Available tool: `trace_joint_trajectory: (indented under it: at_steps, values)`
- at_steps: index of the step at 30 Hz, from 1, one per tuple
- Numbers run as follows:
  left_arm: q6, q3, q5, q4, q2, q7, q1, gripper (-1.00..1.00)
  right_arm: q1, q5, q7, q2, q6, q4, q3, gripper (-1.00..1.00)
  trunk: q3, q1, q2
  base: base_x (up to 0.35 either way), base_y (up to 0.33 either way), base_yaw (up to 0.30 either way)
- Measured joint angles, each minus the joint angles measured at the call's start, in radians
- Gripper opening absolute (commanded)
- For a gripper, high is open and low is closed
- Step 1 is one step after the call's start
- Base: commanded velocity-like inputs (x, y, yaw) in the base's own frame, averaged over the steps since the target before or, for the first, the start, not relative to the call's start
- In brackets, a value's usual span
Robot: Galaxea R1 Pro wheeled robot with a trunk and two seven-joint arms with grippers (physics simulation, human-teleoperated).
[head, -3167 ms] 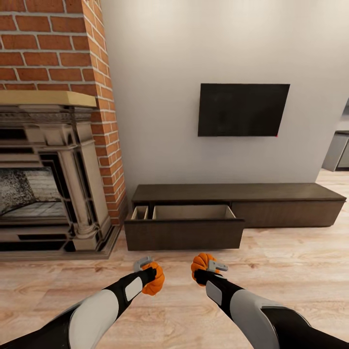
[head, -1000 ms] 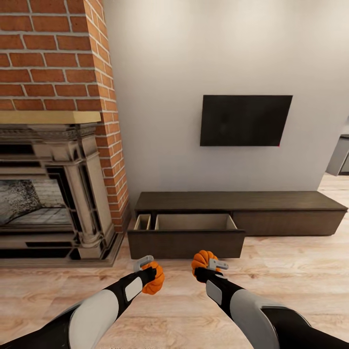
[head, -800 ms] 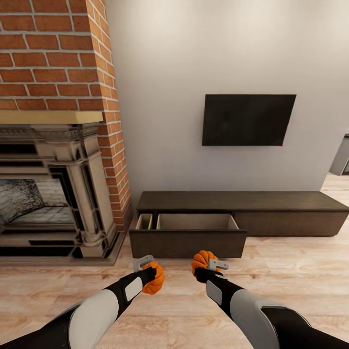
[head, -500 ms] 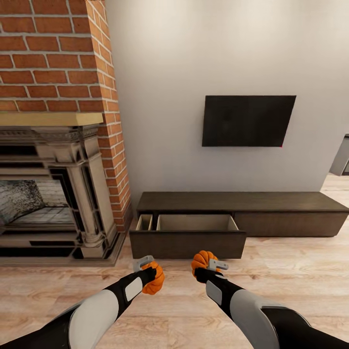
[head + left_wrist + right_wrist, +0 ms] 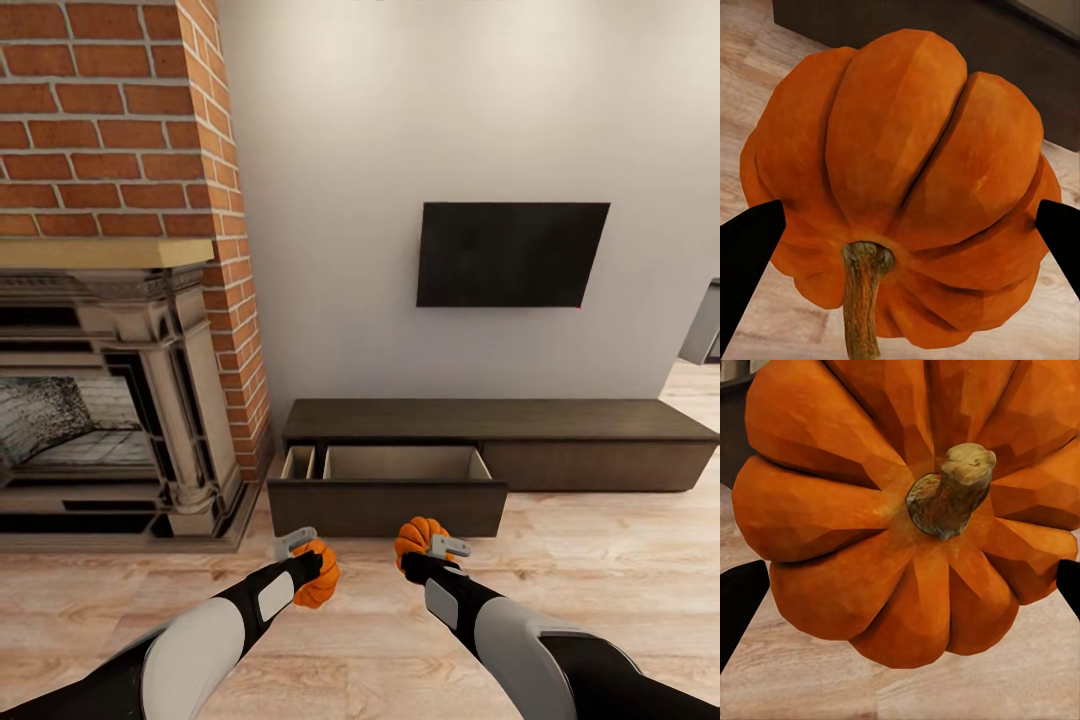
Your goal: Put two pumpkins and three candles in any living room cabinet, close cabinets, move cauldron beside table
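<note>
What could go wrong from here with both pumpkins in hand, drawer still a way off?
1. Each pumpkin, left and right, is pinched only at its ribbed sides by the fingertips; a jolt while driving could roll one out.
2. The open drawer juts over the floor from the cabinet; closing in too far could bump its front panel.
3. With both the left gripper and right gripper full, neither is free to recover a drop.
</note>
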Motion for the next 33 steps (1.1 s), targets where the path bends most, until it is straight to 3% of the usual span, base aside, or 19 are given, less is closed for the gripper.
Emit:
trace_joint_trajectory:
  at_steps: [10, 11, 12, 13, 14, 15, 18, 19, 22, 25, 28, 33]
  values:
    - [0.013, 0.0, -0.002, 0.0, 0.0, 0.005, 0.0, -1.0, 0.0, 0.005, 0.0, 0.0, 0.001, -0.002, 0.006, -1.0, 0.031, -0.038, 0.07, 0.0, 0.0, 0.0]
    - [0.097, -0.004, -0.002, -0.031, 0.0, 0.011, 0.0, -1.0, -0.001, 0.011, -0.003, 0.0, 0.008, -0.017, 0.011, -1.0, 0.034, -0.042, 0.077, 0.0, 0.0, 0.0]
    - [0.129, -0.006, -0.003, -0.047, 0.0, 0.013, 0.0, -1.0, -0.001, 0.013, -0.004, 0.0, 0.01, -0.023, 0.014, -1.0, 0.038, -0.046, 0.084, 0.0, 0.0, 0.0]
    - [0.258, -0.008, -0.008, -0.116, 0.001, 0.022, 0.0, -1.0, 0.0, 0.016, -0.011, 0.0, 0.026, -0.057, 0.002, -1.0, 0.041, -0.05, 0.091, 0.0, 0.0, 0.0]
    - [0.362, -0.008, -0.01, -0.17, 0.001, 0.035, 0.0, -1.0, -0.001, 0.042, -0.02, 0.0, 0.056, -0.115, 0.019, -1.0, 0.044, -0.054, 0.098, 0.0, 0.0, 0.0]
    - [0.501, -0.008, -0.01, -0.25, 0.001, 0.058, 0.0, -1.0, -0.001, 0.084, -0.044, -0.001, 0.147, -0.201, 0.014, -1.0, 0.047, -0.058, 0.105, 0.0, 0.0, 0.0]
    - [0.658, -0.009, -0.009, -0.372, 0.001, 0.08, 0.0, -1.0, -0.002, 0.125, -0.08, -0.001, 0.338, -0.34, 0.014, -1.0, 0.057, -0.069, 0.126, 0.0, 0.0, 0.0]
    - [0.758, -0.007, -0.001, -0.448, 0.001, 0.088, 0.001, -1.0, -0.001, 0.133, -0.098, -0.001, 0.473, -0.431, 0.008, -1.0, 0.06, -0.073, 0.133, 0.0, 0.0, 0.0]
    - [0.905, -0.027, -0.002, -0.571, 0.001, 0.102, 0.0, -1.0, -0.002, 0.146, -0.113, -0.001, 0.637, -0.57, 0.011, -1.0, 0.069, -0.084, 0.154, 0.0, 0.0, 0.0]
    - [0.964, -0.045, -0.004, -0.618, 0.001, 0.162, -0.018, -1.0, -0.004, 0.143, -0.118, -0.001, 0.758, -0.638, 0.009, -1.0, 0.079, -0.096, 0.175, 0.022, 0.0, 0.0]
    - [0.982, -0.051, -0.003, -0.582, 0.001, 0.219, -0.063, -1.0, -0.007, 0.142, -0.119, -0.001, 0.856, -0.659, 0.01, -1.0, 0.088, -0.108, 0.196, 0.057, 0.0, 0.0]
    - [0.986, -0.055, 0.015, -0.374, 0.001, 0.26, -0.223, -1.0, -0.014, 0.144, -0.12, -0.001, 0.989, -0.671, 0.01, -1.0, 0.104, -0.127, 0.231, 0.072, 0.0, 0.0]
